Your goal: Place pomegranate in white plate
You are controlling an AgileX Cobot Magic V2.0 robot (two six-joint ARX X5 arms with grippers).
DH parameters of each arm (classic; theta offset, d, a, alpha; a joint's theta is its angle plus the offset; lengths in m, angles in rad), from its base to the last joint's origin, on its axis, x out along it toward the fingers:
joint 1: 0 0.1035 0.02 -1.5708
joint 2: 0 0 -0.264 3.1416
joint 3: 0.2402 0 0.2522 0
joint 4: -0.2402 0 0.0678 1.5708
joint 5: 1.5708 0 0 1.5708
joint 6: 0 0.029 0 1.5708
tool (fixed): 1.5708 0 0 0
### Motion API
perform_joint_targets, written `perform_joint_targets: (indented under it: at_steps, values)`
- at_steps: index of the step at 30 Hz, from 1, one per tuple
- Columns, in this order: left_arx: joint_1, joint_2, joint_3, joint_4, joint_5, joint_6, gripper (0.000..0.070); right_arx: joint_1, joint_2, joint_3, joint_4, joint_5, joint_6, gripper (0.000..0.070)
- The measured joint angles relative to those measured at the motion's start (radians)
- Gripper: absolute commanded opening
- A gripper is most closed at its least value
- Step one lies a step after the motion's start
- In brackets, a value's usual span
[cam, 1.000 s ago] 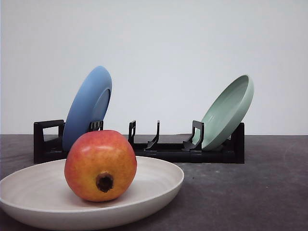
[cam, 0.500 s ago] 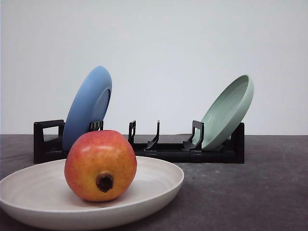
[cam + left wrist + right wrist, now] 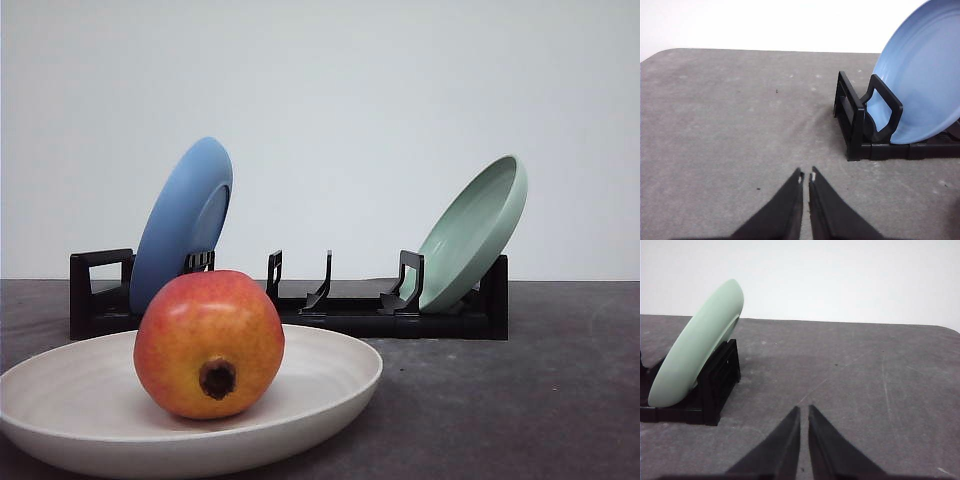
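Task state: placement looks complete. The pomegranate sits inside the white plate, resting on the plate's floor a little right of its centre in the front view, with nothing touching it. Judged from this, no step is left beyond keeping the arms clear. Orientation: the fruit is near-round, so no strong long axis; the stem-to-calyx axis lies roughly level, with the dark calyx nub facing the front camera and slightly downward. It leans on no rim. Left gripper: fingers closed tip to tip with only a hairline gap, holding nothing, above bare bench near the end of the black rack that carries the blue plate. Right gripper: fingers likewise drawn together and empty, over bare bench beside the rack end with the mint-green plate. Both plates stand tilted in the rack, well behind the white plate.
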Motion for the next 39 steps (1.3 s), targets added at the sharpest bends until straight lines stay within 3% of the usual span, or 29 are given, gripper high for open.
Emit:
perform_joint_targets:
  at_steps: [39]
  values:
    - [0.000, 0.000, 0.000, 0.000, 0.000, 0.000, 0.0000, 0.000, 0.000, 0.000, 0.000, 0.000, 0.000, 0.0028]
